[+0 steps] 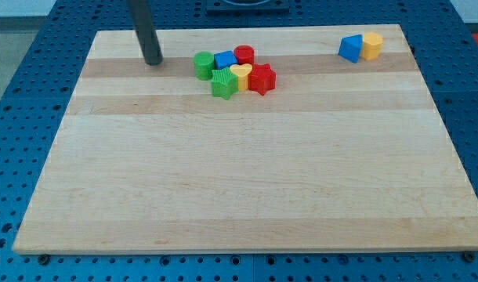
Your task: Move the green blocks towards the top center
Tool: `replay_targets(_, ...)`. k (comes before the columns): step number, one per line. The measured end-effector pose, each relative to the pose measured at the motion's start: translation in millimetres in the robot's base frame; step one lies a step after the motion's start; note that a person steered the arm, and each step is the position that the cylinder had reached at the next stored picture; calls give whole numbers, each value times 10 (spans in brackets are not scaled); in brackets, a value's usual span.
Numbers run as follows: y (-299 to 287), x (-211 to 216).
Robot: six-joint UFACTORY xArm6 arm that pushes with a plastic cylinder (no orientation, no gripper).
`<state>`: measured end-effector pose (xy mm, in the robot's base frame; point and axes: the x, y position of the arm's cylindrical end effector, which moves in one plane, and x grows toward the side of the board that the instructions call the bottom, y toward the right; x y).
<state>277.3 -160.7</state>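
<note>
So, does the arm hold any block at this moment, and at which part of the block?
Nothing is held. My tip stands alone on the board, to the view's left of the green cylinder and apart from it.

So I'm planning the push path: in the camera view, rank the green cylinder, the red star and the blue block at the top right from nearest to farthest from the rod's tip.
My tip is left of the central cluster.
1. Green cylinder, at the cluster's left edge.
2. Red star, at the cluster's right edge.
3. Blue block, far to the view's right, touching an orange block.
</note>
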Motion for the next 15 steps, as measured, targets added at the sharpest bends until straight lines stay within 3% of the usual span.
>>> replay_targets(4, 785, 108)
replay_targets(7, 460, 118)
replay_targets(10, 689, 758)
replay_targets(12, 771, 237)
replay_targets(15, 951, 242)
